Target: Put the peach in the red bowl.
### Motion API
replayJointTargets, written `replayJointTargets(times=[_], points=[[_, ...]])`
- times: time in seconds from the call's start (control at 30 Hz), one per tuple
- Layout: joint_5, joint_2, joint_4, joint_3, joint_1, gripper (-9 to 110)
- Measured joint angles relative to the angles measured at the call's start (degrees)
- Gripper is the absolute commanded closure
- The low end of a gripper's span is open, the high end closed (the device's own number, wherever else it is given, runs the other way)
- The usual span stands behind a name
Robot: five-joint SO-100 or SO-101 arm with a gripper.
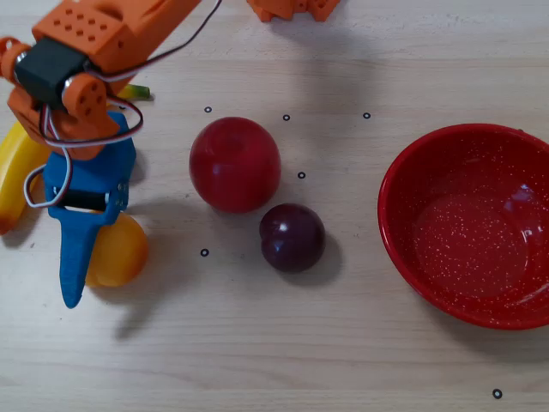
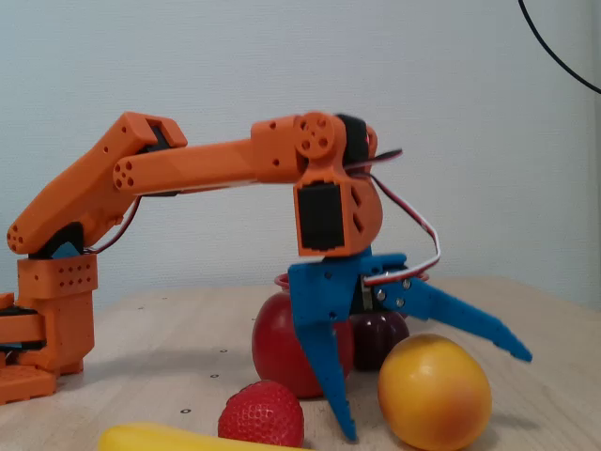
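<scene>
The peach is a round yellow-orange fruit lying on the table at the left of the overhead view. My blue gripper is open around it. In the fixed view one finger points down to the table just left of the peach. The other finger reaches out above it. I cannot tell if either touches it. The red bowl, speckled and empty, stands at the right of the overhead view, far from the gripper.
A red apple and a dark plum lie between the peach and the bowl. A banana lies at the left edge. A strawberry lies near the gripper in the fixed view.
</scene>
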Motion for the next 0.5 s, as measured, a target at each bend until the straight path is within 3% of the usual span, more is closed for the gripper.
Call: replayJointTargets(times=[0.5], points=[[-3.60,-0.88,-1.76,-0.09,0.00,41]])
